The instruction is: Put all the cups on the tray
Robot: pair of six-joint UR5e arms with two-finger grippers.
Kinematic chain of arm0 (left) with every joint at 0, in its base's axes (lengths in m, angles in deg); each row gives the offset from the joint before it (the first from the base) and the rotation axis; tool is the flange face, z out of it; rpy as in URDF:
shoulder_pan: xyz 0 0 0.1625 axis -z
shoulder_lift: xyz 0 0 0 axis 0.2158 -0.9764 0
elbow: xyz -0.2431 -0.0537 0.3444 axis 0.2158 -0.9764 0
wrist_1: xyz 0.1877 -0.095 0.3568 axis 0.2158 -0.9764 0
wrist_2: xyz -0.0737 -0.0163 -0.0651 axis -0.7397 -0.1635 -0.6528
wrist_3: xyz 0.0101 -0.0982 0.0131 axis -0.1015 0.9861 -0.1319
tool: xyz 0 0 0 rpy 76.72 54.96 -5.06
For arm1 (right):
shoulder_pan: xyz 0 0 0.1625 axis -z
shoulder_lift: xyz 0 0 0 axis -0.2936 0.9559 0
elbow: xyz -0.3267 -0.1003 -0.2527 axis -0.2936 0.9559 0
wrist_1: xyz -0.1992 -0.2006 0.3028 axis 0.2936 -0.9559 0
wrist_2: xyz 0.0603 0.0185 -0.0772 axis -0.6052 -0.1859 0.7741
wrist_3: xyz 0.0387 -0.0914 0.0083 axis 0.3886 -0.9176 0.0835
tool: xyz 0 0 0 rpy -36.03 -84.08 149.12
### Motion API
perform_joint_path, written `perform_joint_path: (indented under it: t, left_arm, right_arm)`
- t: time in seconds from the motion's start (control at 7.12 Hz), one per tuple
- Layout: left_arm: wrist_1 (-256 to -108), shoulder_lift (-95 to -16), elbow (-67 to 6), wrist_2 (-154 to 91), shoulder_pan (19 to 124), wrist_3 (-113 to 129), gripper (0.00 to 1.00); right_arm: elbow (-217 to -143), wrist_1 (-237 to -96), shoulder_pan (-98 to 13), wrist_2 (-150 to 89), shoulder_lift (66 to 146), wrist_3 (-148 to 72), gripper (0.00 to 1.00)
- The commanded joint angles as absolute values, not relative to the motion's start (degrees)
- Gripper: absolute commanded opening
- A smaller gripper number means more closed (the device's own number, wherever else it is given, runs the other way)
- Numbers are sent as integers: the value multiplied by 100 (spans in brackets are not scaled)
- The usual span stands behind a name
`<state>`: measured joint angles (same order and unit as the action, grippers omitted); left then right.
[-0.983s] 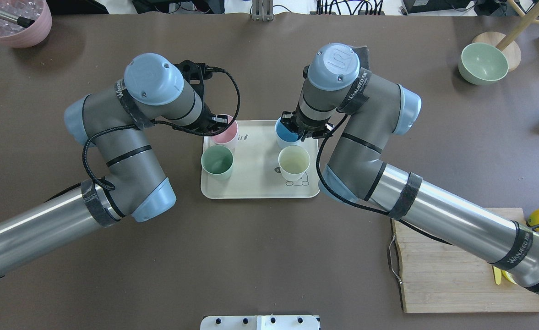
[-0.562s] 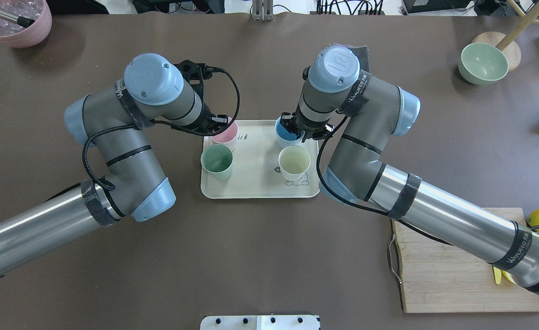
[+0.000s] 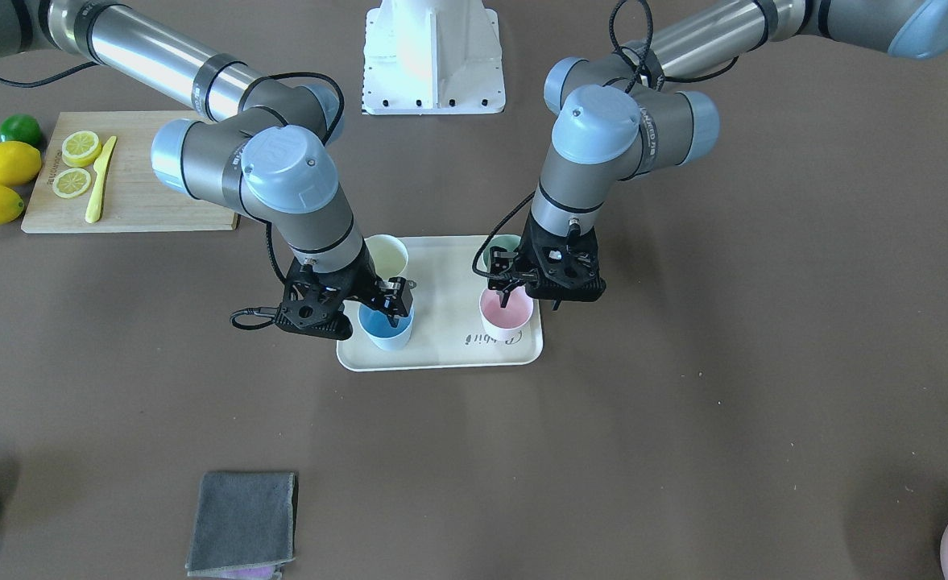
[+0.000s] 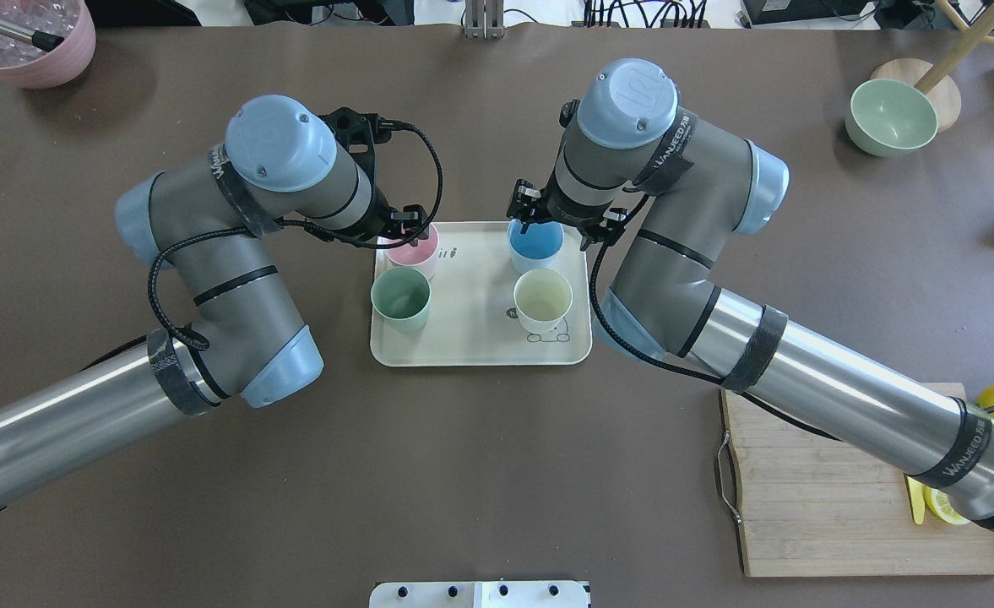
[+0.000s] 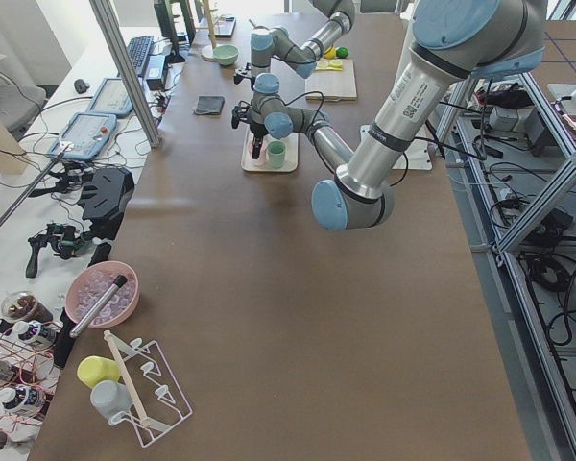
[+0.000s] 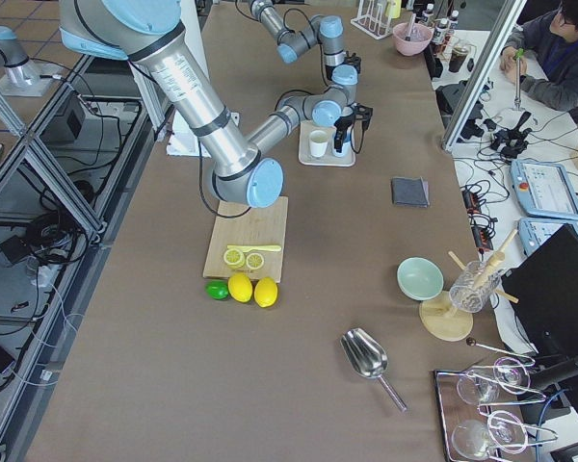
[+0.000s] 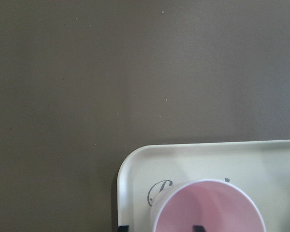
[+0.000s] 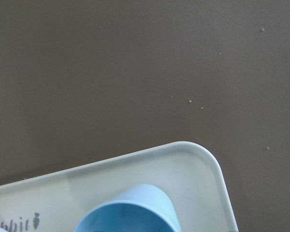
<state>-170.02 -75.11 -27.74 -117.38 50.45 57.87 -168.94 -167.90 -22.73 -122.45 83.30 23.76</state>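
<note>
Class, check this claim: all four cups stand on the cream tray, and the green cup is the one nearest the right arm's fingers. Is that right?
One slip. The tray does carry all four, but the one nearest the right arm's fingers is the blue cup; the green cup sits across the tray from them. The overhead exterior view shows it.

on the tray [image 8: 198, 164] i read "bbit" in script with a small carrot after it, in my right wrist view; the word's start is out of view. from the left wrist i get only a curled capital peeking out beside the pink cup [image 7: 208, 203]. overhead, the black straps [image 4: 965, 443] on the right arm [image 4: 843, 397] read "wanjeed", as near as i can make out, and its blue joint cap [image 4: 638, 90] bears a "ur" mark.
</note>
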Motion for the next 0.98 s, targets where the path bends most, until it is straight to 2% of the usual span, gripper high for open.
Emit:
perform_joint_path:
  t: [0.0, 0.14, 0.42, 0.56, 0.84]
  left_arm:
    - [-16951, -7489, -3013, -11787, 5226, 5773, 97]
    - [-16846, -7332, -3267, -11909, 5402, 5755, 97]
    - [-16557, -6527, -4091, -12471, 5893, 4979, 97]
    - [-16146, -5982, -4557, -12768, 6322, 4172, 98]
    - [-15380, -5182, -4982, -13254, 7489, 1917, 98]
  right_arm:
    - [-17225, -16951, -2589, -12551, 8420, 2263, 100]
    - [-17705, -17692, -2747, -12622, 8551, 1740, 100]
    - [-19486, -19180, -3124, -12536, 9636, 126, 100]
    - [-19964, -19202, -3466, -12561, 10303, -596, 100]
    - [-20170, -19220, -4369, -12657, 11185, -2371, 100]
